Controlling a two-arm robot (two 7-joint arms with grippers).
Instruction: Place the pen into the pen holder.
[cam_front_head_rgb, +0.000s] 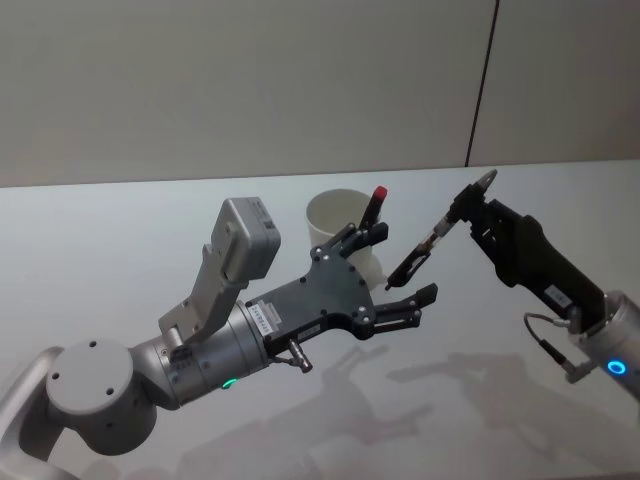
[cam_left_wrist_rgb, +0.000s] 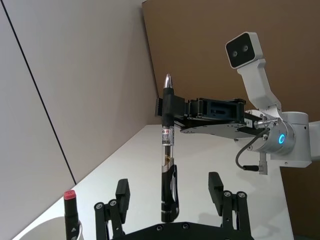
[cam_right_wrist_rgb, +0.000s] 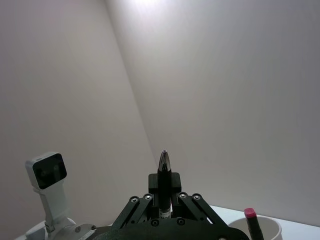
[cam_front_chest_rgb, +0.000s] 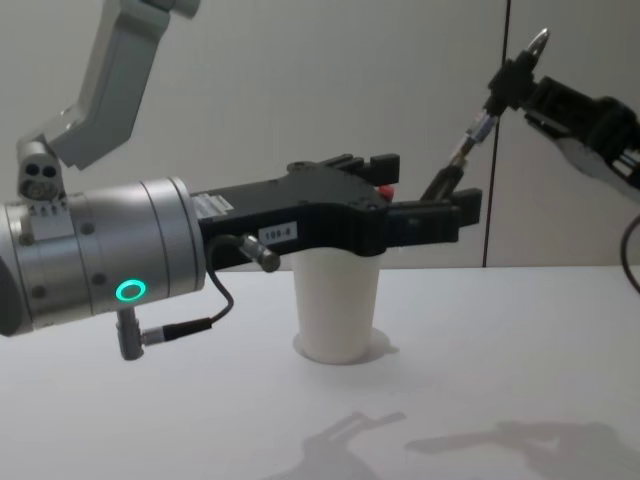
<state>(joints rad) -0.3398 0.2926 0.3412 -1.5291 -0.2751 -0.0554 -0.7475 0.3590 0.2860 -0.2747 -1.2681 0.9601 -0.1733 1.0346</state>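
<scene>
L arm (cam_front_chest_rgb: 100, 240): silver cyl. wrist w/ green ring light (cam_front_chest_rgb: 129, 291), thin black cable (cam_front_chest_rgb: 180, 325). L gripper (cam_front_head_rgb: 403, 265) black, small screws, white label (cam_front_chest_rgb: 278, 233); grey-white cam block (cam_front_head_rgb: 248, 238) on bracket. R wrist (cam_front_head_rgb: 622, 340): blue ring light (cam_front_head_rgb: 616, 367).

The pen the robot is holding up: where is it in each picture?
Head view: the pen slants right of centre, gripped by the right gripper.
Left wrist view: the pen stands upright mid-picture, between the open fingers of the left gripper.
Right wrist view: the pen is low in the centre, tip up.
Chest view: the pen slants at the upper right.
Shared landmark: the white pen holder with a red-capped marker in it.
</scene>
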